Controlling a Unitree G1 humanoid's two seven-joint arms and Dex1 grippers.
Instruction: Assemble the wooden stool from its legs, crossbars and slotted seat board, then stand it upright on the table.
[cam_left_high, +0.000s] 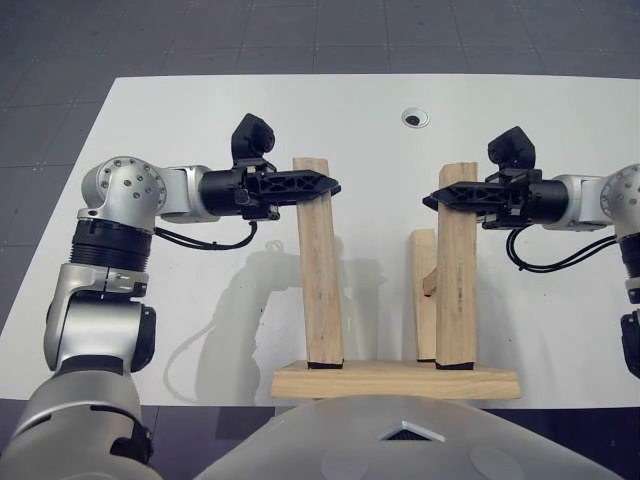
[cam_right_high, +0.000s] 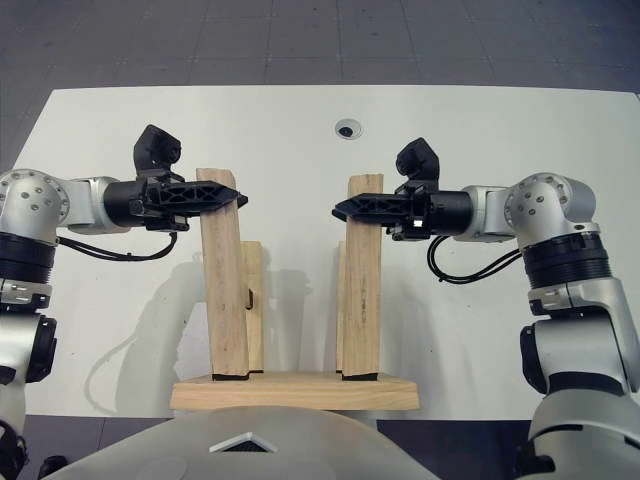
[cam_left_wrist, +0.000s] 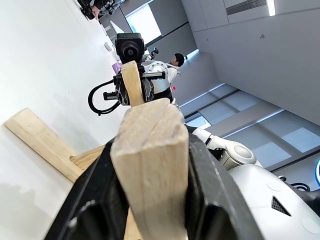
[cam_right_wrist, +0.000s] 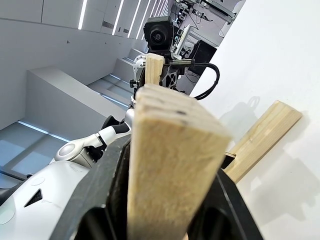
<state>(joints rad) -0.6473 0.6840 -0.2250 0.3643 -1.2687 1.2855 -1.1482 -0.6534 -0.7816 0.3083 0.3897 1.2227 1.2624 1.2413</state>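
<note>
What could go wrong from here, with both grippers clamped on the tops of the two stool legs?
1. The left gripper and right gripper hold the left leg and right leg only at their top ends; an uneven sideways pull could lever a leg out of its slot in the seat board.
2. The seat board lies close to the near edge of the table, so a tug toward the robot might slide it off.

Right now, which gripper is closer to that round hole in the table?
Right. Right gripper: just in front of the hole. Left gripper: farther off to its left.
</note>
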